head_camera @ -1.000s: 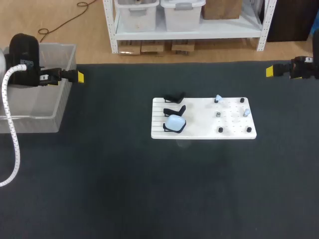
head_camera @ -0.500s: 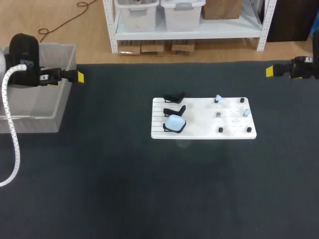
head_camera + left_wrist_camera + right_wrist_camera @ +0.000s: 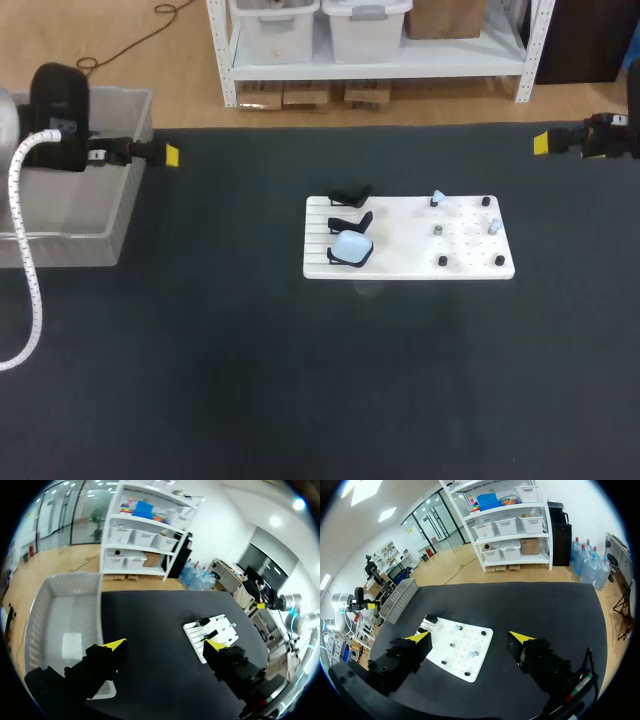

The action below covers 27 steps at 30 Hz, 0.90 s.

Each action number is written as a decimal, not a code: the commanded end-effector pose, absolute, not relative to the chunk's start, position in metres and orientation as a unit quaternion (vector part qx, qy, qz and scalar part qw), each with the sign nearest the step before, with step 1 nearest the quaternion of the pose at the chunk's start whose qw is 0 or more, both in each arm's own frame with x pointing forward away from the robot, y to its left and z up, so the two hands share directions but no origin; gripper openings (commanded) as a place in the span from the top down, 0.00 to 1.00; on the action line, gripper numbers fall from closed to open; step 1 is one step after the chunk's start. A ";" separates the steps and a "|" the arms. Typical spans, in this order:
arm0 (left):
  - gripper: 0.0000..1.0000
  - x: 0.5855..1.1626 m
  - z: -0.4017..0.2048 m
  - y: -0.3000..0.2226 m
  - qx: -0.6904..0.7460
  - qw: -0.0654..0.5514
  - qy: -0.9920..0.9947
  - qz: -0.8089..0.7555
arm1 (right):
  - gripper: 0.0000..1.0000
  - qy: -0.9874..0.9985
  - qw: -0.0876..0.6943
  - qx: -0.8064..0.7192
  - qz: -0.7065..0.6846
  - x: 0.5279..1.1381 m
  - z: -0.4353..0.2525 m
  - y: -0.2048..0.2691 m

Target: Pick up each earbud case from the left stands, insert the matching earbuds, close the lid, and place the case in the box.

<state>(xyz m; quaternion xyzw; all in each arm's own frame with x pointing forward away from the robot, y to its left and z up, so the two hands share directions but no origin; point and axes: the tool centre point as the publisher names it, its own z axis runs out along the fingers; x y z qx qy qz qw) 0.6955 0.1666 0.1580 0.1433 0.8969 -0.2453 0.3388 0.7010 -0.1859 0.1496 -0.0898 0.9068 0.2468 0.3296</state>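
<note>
1. Plainly, the earbud case [image 3: 351, 245], pale blue, sits in the nearest of three black stands [image 3: 352, 220] at the left end of the white board [image 3: 470, 245]. The board lies near the middle of the worktop [image 3: 300, 380].
2. The left claw [image 3: 165, 645] hangs at the worktop's far left edge, just beside the box [image 3: 60, 215]. Its fingers are spread wide with nothing between them. From it, the case lies ahead and inward, toward the middle of the worktop and well apart from the claw.
3. The right claw [image 3: 470, 636] hangs at the far right edge, likewise spread and empty, and is also well apart from the board.
4. The case stands on the end of the board that faces the left arm. That arm looks a shade nearer and has an open path to it. The right arm would have to cross the pegged half of the board first.
5. Two small pale earbuds [image 3: 437, 199] rest on that pegged half, on the side facing the right claw, so they likely fall to that arm.
6. The case looks nearly square and leans in its cradle. Its long axis cannot be told from here, nor whether its lid is open.
</note>
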 end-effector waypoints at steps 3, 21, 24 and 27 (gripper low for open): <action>0.00 0.696 0.165 0.154 0.232 0.347 0.862 -0.286 | 0.00 0.907 0.329 -0.090 0.246 0.701 0.150 -0.186; 0.00 0.684 0.173 0.101 0.503 0.342 0.733 -0.305 | 0.00 0.907 0.329 -0.090 0.246 0.701 0.150 -0.186; 0.00 0.684 0.168 0.090 0.550 0.333 0.702 -0.306 | 0.00 0.907 0.329 -0.090 0.246 0.701 0.150 -0.186; 0.00 0.683 0.166 0.085 0.565 0.330 0.691 -0.308 | 0.00 0.907 0.329 -0.090 0.246 0.701 0.150 -0.186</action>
